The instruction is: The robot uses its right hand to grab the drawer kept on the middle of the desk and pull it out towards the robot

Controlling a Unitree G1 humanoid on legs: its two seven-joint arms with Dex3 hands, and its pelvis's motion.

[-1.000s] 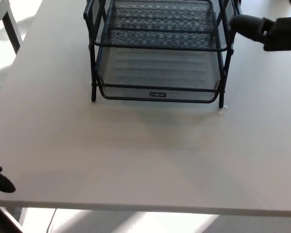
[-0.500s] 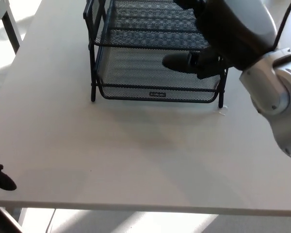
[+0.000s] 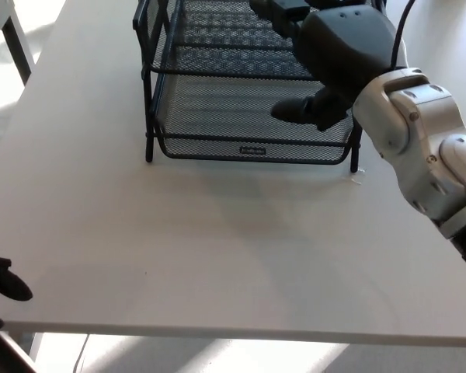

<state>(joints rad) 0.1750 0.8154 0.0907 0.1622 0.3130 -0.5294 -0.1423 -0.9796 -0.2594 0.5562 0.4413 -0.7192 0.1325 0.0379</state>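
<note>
A black wire-mesh drawer rack [image 3: 248, 93] stands at the far middle of the white desk [image 3: 217, 249]. Its bottom drawer [image 3: 248, 144] has a small label on the front rim. My right hand [image 3: 326, 54] is over the right half of the rack, its white forearm [image 3: 419, 148] coming in from the right. One finger [image 3: 295, 110] reaches into the gap above the bottom drawer, and other fingers [image 3: 276, 9] lie over the upper tray. They are spread and hold nothing. Only a black part of my left hand [image 3: 4, 280] shows at the desk's near left edge.
A second white table with a dark leg [image 3: 15, 39] stands at the far left. A tiny white scrap [image 3: 357, 177] lies by the rack's right front foot. The desk's front edge runs along the bottom of the view.
My right hand has swung in from the far right and now sits over the rack's right half, one finger inside above the bottom drawer. The rack has not moved.
</note>
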